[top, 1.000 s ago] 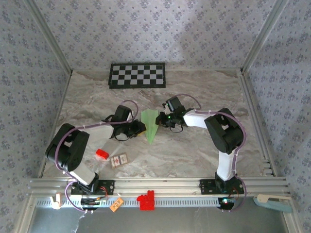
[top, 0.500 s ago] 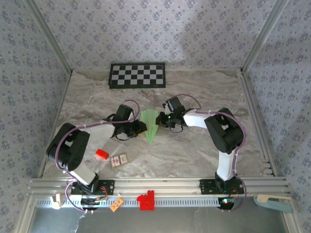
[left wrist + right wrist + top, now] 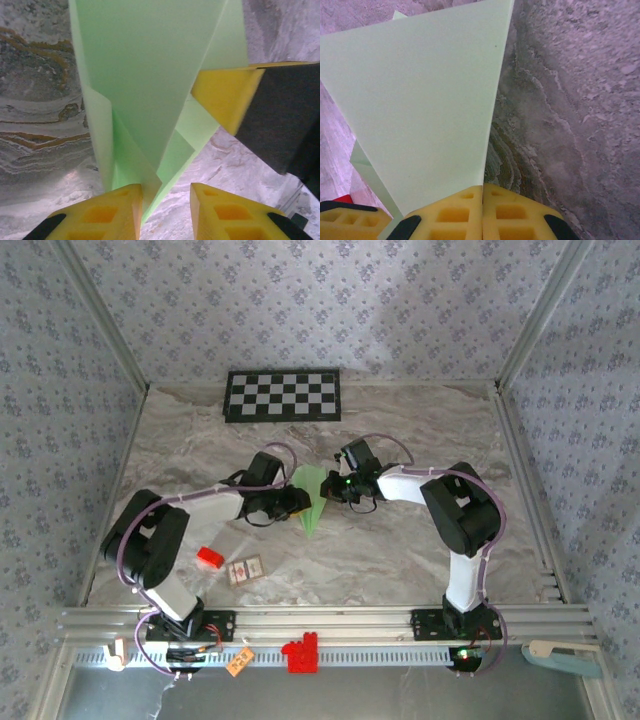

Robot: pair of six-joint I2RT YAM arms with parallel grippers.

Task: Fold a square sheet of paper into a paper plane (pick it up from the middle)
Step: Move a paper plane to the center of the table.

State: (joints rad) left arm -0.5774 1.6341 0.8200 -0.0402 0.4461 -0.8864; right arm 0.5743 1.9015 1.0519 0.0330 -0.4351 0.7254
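The crease wants a firm anchor and a slow press. The right gripper [image 3: 482, 194], its yellow fingers pressed together on the edge of the paper plane [image 3: 420, 110], should hold that pinch. The left gripper [image 3: 166, 196] can then close squarely over the folded layers (a skewed bite would likely twist the dart). Its fingers stand spread, and the plane's folded lower edge reaches into the gap and appears to touch the left-hand finger. The plane is on the near side of the checkerboard panel [image 3: 283, 395], well apart from it, nose pointing away from the panel, with one gripper at each flank.
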